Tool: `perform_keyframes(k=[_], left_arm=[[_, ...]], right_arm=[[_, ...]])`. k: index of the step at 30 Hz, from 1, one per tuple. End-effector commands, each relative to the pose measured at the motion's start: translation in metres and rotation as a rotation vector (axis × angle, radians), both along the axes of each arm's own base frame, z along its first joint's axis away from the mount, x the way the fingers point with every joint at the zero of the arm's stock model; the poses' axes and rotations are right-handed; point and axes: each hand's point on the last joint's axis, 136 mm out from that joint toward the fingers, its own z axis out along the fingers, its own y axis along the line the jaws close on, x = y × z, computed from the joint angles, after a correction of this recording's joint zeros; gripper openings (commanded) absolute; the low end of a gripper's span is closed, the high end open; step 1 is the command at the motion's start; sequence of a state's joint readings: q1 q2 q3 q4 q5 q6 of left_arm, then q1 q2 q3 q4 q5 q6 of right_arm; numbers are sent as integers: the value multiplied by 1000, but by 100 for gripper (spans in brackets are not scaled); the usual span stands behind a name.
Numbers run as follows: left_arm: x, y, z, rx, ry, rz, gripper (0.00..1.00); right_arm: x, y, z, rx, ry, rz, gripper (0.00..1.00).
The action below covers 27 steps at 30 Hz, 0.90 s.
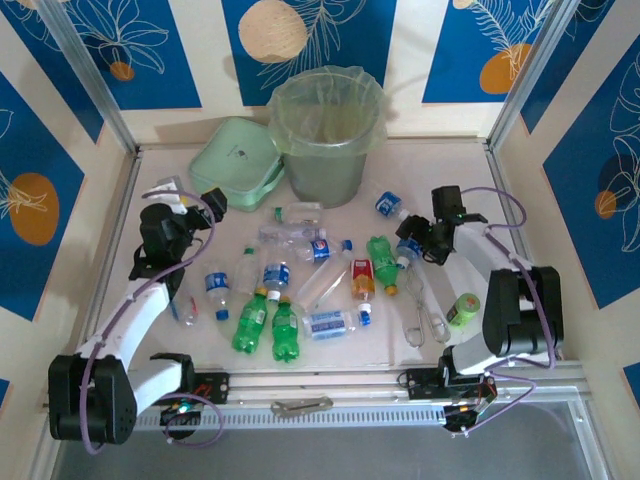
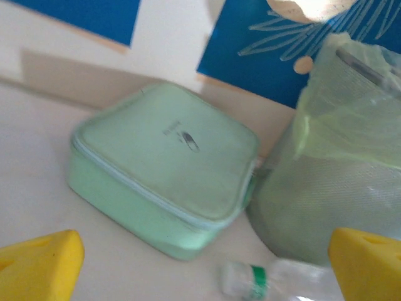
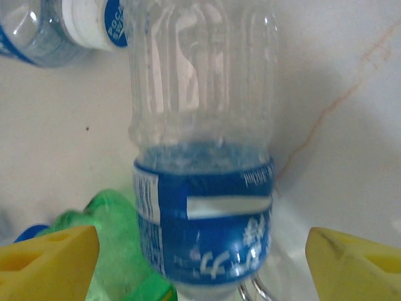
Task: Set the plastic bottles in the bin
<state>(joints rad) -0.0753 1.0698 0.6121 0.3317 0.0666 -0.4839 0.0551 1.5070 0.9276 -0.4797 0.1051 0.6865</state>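
Note:
Several plastic bottles lie scattered mid-table: clear ones with blue labels, green ones and an orange one. The pale-green bin with its bag liner stands at the back. My right gripper is open, and its yellow fingers stand wide on either side of a clear blue-labelled bottle without touching it. A green bottle lies against that bottle's left side. My left gripper is open and holds nothing; ahead of it lies a clear bottle beside the bin.
The pale-green zippered case lies left of the bin, close ahead of my left gripper. Metal tongs and a stubby lime-green item lie at the right. Another pair of tongs rests on the front rail.

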Motion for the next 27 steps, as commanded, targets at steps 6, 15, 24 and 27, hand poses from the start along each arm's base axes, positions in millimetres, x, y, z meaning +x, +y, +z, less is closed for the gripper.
perform_keyframes(k=[6, 15, 24, 27], left_arm=[[-37, -53, -42, -240, 187, -120, 100], [-27, -83, -40, -235, 191, -200, 100], [-30, -86, -49, -239, 214, -197, 100], [-31, -83, -52, -245, 216, -182, 100]], right_arm=[[32, -6, -8, -23, -50, -65, 85], [41, -3, -29, -11, -25, -97, 77], [40, -5, -30, -31, -33, -79, 59], [42, -5, -17, -32, -62, -70, 57]])
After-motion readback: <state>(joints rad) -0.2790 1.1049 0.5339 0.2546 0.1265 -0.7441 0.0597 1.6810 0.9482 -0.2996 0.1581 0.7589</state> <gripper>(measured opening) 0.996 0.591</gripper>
